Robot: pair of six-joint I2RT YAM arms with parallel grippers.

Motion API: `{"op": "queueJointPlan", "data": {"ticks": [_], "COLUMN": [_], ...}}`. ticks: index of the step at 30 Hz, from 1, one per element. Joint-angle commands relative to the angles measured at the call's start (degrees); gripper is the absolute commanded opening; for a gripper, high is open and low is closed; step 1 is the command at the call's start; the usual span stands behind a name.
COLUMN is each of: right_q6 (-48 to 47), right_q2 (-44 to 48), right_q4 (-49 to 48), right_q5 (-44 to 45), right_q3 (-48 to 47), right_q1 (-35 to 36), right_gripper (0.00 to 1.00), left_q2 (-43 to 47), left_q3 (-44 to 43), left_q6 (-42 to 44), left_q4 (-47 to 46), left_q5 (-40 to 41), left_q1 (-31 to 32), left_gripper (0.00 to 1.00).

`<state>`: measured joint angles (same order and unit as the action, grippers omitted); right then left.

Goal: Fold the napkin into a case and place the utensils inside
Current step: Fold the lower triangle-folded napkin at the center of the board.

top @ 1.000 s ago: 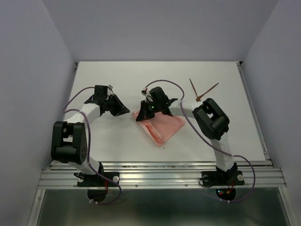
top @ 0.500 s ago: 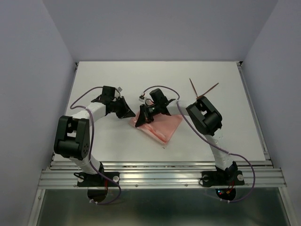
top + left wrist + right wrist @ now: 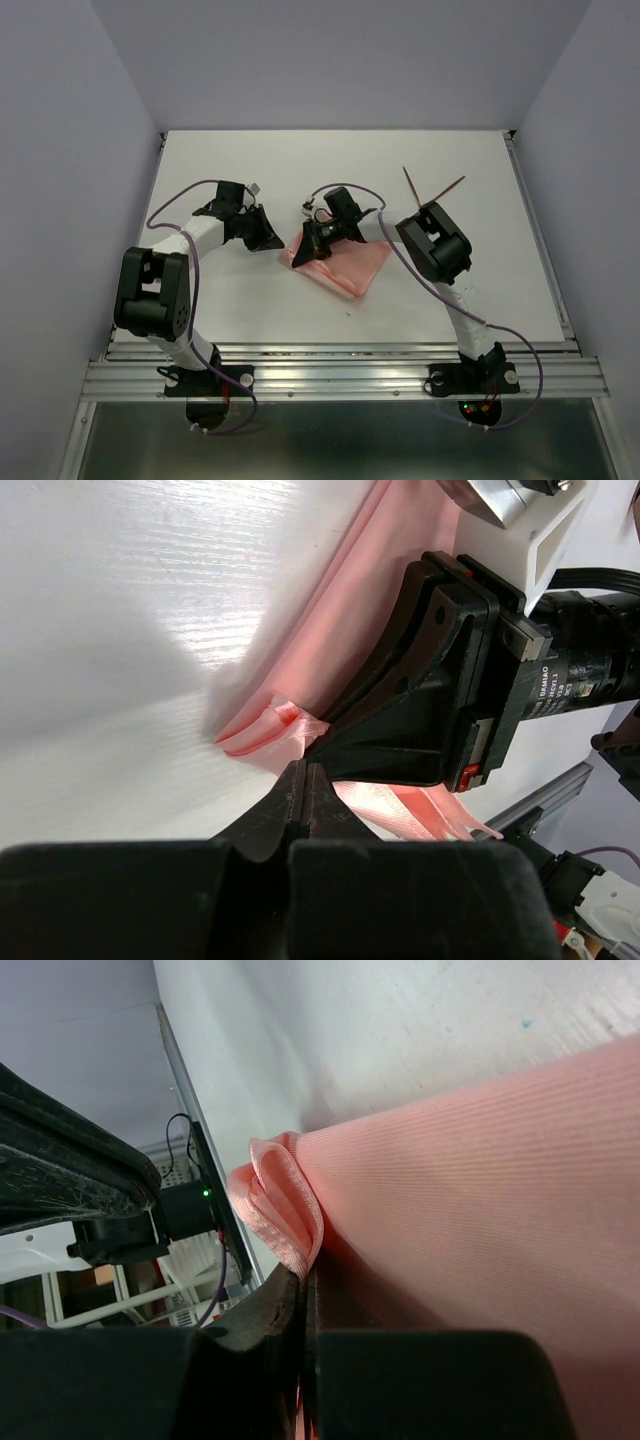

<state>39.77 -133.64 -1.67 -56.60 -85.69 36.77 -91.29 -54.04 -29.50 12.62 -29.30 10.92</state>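
Spotter: Left gripper (image 3: pixel 273 243) sits closer to the napkin (image 3: pixel 345 268) than a second ago, and its jaws are now pressed together.
Recorder: Holding cloth?
Spotter: Cannot tell. The tips end right at the folded left corner (wrist view, tight angle). Right gripper (image 3: pixel 303 250) is clamped on that same corner, layers bunched at its tips.
Recorder: Napkin position?
Spotter: Folded, flat on the table (image 3: pixel 250 300), mid-way between the arms. Utensils (image 3: pixel 444 192) lie in a V, well apart, far right.
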Motion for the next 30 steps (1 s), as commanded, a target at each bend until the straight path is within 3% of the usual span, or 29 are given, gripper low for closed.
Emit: {"op": "queueJointPlan", "data": {"ticks": [1, 14, 17, 18, 19, 22, 30], "right_q6": [0.9, 1.5, 1.2, 0.1, -0.7, -5.0, -14.1], "right_q2": [-1.0, 0.7, 2.2, 3.2, 3.9, 7.4, 17.7], "right_q4": [-0.9, -0.6, 0.3, 1.1, 2.1, 10.1, 21.2], "right_q5": [-1.3, 0.9, 3.0, 4.5, 4.5, 10.4, 24.1], "right_q3": [-2.1, -0.8, 0.2, 0.3, 0.2, 0.5, 5.8], "right_q1": [-0.6, -0.7, -0.7, -0.7, -0.7, -0.7, -0.7], "right_gripper": [0.01, 0.03, 0.23, 0.42, 0.50, 0.67, 0.77], "left_q2": [0.4, -8.5, -9.9, -10.1, -10.3, -10.8, -11.4], "left_q3": [-0.8, -2.6, -2.8, -2.8, -2.8, -2.7, -3.2], "left_q6": [2.4, 1.6, 1.6, 1.6, 1.6, 1.9, 2.2], "left_q4": [-0.1, -4.2, -4.3, -4.3, -4.3, -4.3, -3.8], "left_q5": [-1.0, -0.9, -0.6, -0.6, -0.6, -0.7, -1.0], "left_q1": [1.1, 3.8, 3.8, 3.8, 3.8, 3.8, 3.8], "left_gripper": [0.00, 0.00, 0.00, 0.00, 0.00, 0.00, 0.00]}}
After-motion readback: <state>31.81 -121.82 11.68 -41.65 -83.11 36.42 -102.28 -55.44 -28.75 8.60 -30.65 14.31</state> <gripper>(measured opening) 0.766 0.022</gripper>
